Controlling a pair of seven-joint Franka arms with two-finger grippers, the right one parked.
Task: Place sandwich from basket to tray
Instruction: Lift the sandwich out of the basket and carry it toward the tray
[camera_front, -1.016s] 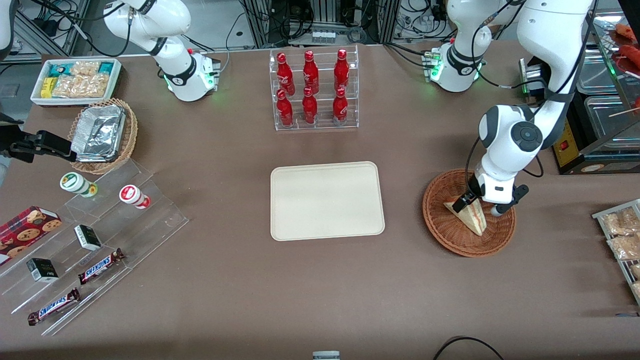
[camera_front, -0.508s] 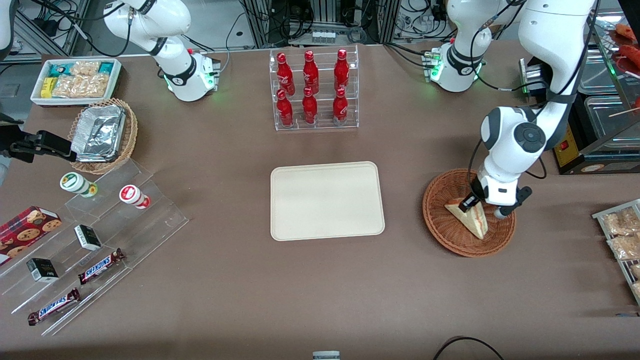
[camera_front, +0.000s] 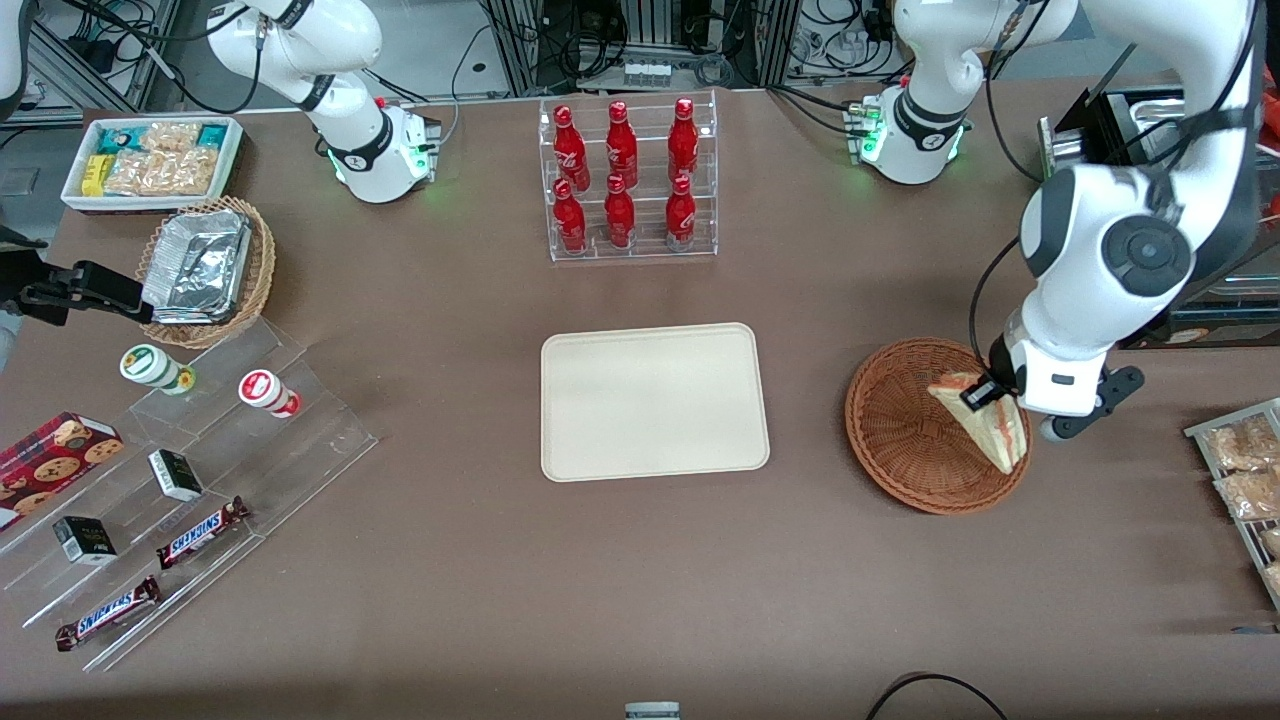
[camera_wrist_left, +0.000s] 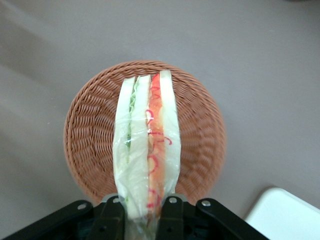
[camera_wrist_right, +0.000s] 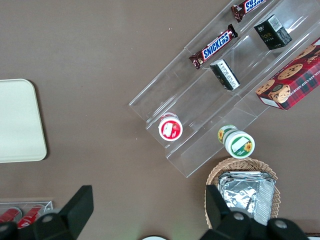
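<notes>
Gripper (camera_wrist_left: 141, 210) clamped on sandwich (camera_wrist_left: 145, 145), lifted above basket (camera_wrist_left: 95, 120); tray (camera_front: 655, 400) bare; "SNICKERS" legible on bars (camera_wrist_right: 214, 46).

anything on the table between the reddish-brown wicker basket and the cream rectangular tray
Nothing: the front view shows only bare brown tablecloth between the reddish-brown wicker basket and the cream rectangular tray. The gripper holds the wrapped triangular sandwich above the basket.

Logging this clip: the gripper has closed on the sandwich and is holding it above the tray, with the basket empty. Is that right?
Not quite. The gripper is shut on the sandwich, but holds it above the basket, not the tray, which lies bare toward the parked arm's end. The left wrist view shows the basket directly below the sandwich.
</notes>
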